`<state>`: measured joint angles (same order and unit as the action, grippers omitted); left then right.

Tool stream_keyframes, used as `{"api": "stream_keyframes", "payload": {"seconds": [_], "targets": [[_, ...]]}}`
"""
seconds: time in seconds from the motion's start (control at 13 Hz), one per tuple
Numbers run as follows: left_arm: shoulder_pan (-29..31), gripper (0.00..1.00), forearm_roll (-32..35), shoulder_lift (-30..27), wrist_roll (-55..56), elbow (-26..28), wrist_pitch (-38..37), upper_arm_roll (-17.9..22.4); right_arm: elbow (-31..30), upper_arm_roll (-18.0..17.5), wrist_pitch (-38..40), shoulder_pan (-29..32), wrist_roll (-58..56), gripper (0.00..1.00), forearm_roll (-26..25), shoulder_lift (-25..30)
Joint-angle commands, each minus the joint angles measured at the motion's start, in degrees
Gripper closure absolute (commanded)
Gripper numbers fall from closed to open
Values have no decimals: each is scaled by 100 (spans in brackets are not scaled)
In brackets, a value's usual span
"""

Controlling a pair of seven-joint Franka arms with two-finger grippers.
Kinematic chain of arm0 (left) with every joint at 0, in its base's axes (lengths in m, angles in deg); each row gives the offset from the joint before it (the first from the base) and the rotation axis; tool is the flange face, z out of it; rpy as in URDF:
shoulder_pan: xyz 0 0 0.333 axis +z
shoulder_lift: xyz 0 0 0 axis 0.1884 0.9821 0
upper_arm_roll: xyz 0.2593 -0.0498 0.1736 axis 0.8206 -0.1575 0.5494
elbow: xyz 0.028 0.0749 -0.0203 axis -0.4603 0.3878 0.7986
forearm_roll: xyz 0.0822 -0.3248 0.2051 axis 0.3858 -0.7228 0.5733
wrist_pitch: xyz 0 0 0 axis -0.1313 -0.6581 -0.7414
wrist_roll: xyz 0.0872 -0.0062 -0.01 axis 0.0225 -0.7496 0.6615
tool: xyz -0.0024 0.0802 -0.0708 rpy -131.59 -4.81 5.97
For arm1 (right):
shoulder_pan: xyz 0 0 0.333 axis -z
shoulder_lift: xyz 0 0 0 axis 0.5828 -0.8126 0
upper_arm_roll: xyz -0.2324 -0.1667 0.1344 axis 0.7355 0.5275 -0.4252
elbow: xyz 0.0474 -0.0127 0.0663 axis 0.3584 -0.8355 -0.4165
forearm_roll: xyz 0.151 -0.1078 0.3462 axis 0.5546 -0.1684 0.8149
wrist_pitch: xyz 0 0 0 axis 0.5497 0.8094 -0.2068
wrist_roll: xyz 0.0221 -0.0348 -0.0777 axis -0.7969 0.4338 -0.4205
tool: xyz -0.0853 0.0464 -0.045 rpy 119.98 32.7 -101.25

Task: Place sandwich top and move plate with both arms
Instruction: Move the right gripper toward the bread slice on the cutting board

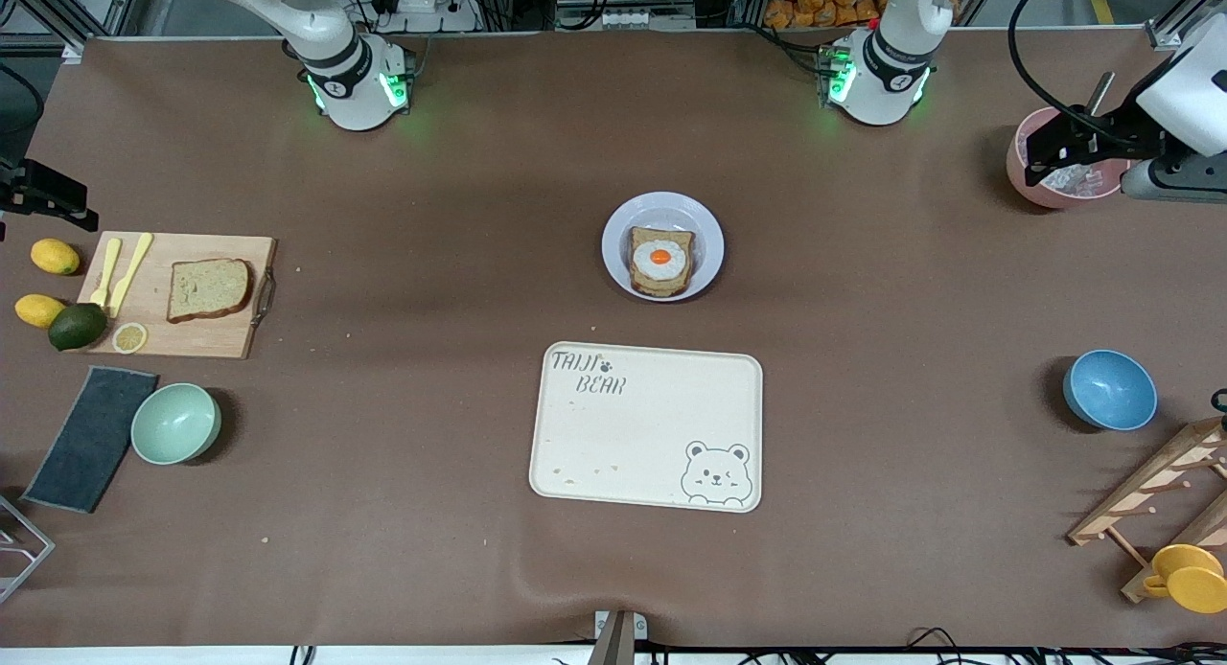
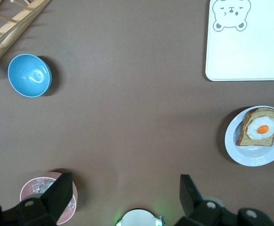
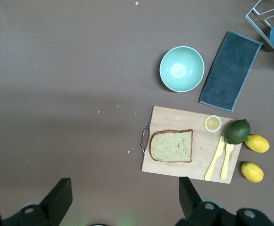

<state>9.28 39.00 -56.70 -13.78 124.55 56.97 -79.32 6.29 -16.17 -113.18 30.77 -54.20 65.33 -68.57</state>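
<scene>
The front view's edge cuts off the right gripper (image 1: 38,197). Both wrist views cut each gripper's fingers (image 3: 59,200) low. The left gripper (image 1: 1040,157) partly hides the pink bowl (image 1: 1018,171) below its fingers.

We see a cream bear-print tray (image 1: 645,425) at lower centre, a wooden cutting board (image 1: 158,306) at left with yellow cutlery (image 1: 120,272), two lemons (image 1: 55,256), an avocado (image 1: 77,326), a mint bowl (image 1: 175,423), a dark cloth (image 1: 91,438), a blue bowl (image 1: 1109,389) at right, a pink bowl (image 1: 1059,162) at upper right.
</scene>
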Motion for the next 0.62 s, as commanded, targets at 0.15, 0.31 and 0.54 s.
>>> {"api": "stream_keyframes", "payload": {"seconds": [0.15, 0.31, 0.54], "targets": [[-8, 0, 16, -77, -1, 14, -71, 114, 110, -42, 93, 109, 48, 0, -15, -40], [-8, 0, -19, -50, 26, 14, -71, 123, 110, -42, 93, 101, 48, 0, -6, -40], [-8, 0, -28, 116, 35, 5, -62, 123, 101, -50, 93, 66, -22, 0, -6, -93]]}}
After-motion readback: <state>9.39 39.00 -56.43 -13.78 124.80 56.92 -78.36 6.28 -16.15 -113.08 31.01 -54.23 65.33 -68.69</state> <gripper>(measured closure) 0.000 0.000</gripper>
